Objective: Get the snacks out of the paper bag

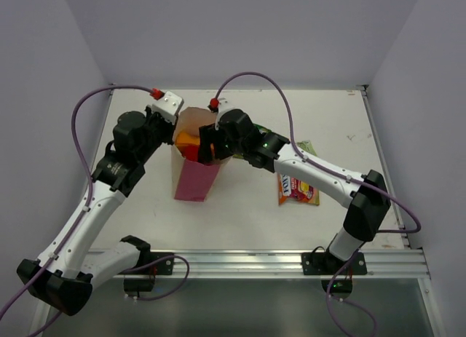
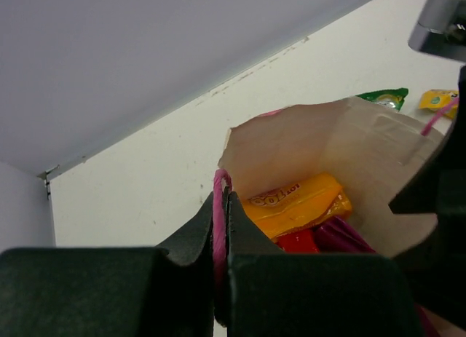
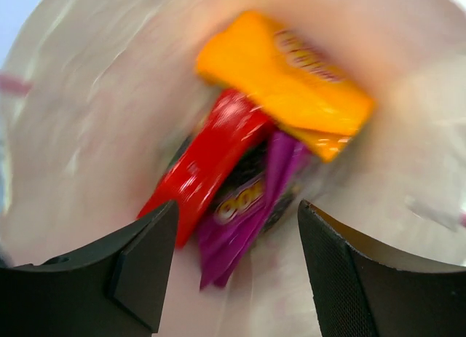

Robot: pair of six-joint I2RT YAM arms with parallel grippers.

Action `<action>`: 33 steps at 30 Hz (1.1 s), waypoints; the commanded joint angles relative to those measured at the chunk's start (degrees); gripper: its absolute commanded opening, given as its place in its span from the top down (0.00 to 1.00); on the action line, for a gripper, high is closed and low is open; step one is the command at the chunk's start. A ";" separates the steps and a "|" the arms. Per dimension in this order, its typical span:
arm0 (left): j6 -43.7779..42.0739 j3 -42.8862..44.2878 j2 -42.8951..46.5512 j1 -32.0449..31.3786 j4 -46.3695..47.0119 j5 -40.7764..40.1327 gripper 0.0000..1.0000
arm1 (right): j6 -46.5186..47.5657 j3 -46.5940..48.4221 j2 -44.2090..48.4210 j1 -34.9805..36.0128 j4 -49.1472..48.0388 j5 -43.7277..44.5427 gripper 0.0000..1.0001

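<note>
Overhead, a small pink paper bag (image 1: pixel 195 180) stands upright near the middle of a white counter (image 1: pixel 247 220). Its mouth is open and its tan inside shows. Two robot arms reach to it from the near edge of the counter, one on each side of the bag.

The left gripper (image 2: pixel 221 200) is at the bag's left rim. Its jaws are clenched on the bag's pink cord handle (image 2: pixel 218 178). The cord runs up between the two dark fingers where they meet, right at the edge of the paper wall.

The right gripper (image 3: pixel 237 220) is dipped into the bag's mouth from the right side. Its jaws are spread apart and grasp nothing. The two black fingers (image 3: pixel 138 271) frame the packets lying below them in the bag. This wrist view is blurred, so it cannot be told whether the fingertips touch any packet.

Inside the bag lie three glossy snacks. An orange packet (image 3: pixel 284 82) sits uppermost, leaning against an inner wall of the bag. A red packet (image 3: pixel 207 162) lies under it at a slant. A purple packet (image 3: pixel 247 206) with yellow lettering lies beside the red one, touching it.

More snacks lie outside the bag, on the counter to its right. A red-and-yellow packet (image 1: pixel 296 190) lies flat, well apart from the bag. A green packet (image 2: pixel 384 97) lies farther back from the bag, with a small yellow pack (image 2: pixel 439 99) just beside it.
</note>
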State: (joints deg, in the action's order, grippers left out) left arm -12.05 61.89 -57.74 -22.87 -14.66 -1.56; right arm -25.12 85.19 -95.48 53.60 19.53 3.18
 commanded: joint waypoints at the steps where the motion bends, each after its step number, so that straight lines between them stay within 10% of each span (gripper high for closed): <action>1: 1.86 0.42 1.22 0.46 -0.02 3.67 1.00 | 4.20 3.75 -1.02 -1.75 2.09 1.48 0.30; 16: 16.86 5.34 -2.64 0.46 -5.20 -4.50 0.99 | 23.02 18.17 -5.42 -2.63 6.48 -3.80 0.29; 21: 30.23 10.25 -7.03 0.37 -17.12 -4.76 0.56 | 21.96 17.03 -1.65 -2.54 6.66 -4.85 0.29; 33: 41.50 9.83 -7.92 0.37 -28.51 -11.88 0.38 | 21.61 12.90 2.93 -2.63 6.75 -5.29 0.28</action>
State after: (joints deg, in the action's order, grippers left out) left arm 25.17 71.02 -66.87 -22.87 -40.10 -11.22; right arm -4.25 98.63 -95.11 51.31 26.59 -1.06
